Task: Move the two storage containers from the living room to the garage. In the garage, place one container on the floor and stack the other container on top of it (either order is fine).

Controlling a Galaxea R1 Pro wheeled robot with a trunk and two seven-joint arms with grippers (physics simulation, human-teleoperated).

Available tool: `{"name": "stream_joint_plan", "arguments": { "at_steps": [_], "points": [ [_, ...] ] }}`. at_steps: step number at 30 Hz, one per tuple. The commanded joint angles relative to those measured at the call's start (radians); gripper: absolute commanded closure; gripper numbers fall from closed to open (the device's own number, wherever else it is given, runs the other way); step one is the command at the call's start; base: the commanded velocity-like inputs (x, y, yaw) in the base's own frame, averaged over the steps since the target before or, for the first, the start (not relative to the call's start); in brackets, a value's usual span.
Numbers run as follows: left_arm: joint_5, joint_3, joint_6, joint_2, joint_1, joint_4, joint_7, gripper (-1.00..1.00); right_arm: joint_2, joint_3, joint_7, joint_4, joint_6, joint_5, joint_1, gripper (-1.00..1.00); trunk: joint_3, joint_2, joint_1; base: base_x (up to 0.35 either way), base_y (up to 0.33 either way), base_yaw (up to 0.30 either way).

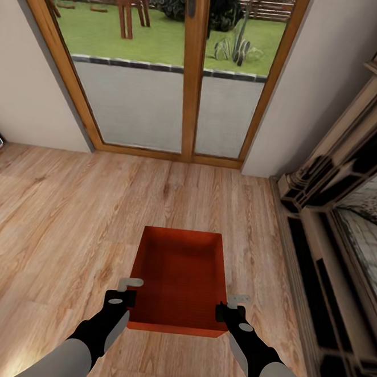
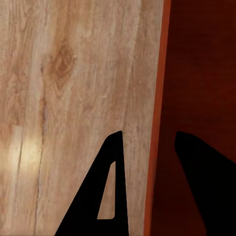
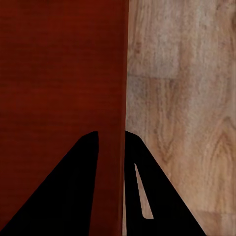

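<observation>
The storage container (image 1: 180, 279) sits over the wood-plank flooring (image 1: 66, 218), long axis toward the glass doors (image 1: 165, 66). The left gripper (image 2: 147, 142) straddles its side wall, apparently unclosed; the right gripper (image 3: 111, 135) pinches the opposite wall.

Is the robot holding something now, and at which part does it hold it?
The right gripper is shut on the right side wall of the storage container. The left gripper straddles the left wall, open.

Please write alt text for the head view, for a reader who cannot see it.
Two black grippers, left and right, straddle the side walls of an empty red-orange storage container over light wood-plank flooring. Wood-framed glass doors stand ahead, a dark fireplace mantel at right.
</observation>
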Motion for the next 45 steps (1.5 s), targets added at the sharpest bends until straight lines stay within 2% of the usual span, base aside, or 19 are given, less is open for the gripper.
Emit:
{"name": "stream_joint_plan", "arguments": {
  "at_steps": [1, 45],
  "points": [
    [0.001, -0.005, 0.008, 0.002, 0.000, -0.002, 0.011, 1.00, -0.001, -0.005, -0.008, 0.000, -0.003, 0.001, -0.001, 1.00, 0.003, 0.007, -0.004, 0.000, 0.000, 0.000],
    [0.001, -0.005, 0.008, 0.001, 0.000, -0.005, 0.011, 1.00, 0.005, -0.006, -0.008, -0.007, -0.003, -0.002, -0.001, 1.00, 0.141, 0.315, -0.173, 0.000, 0.000, 0.000]
  ]
}}
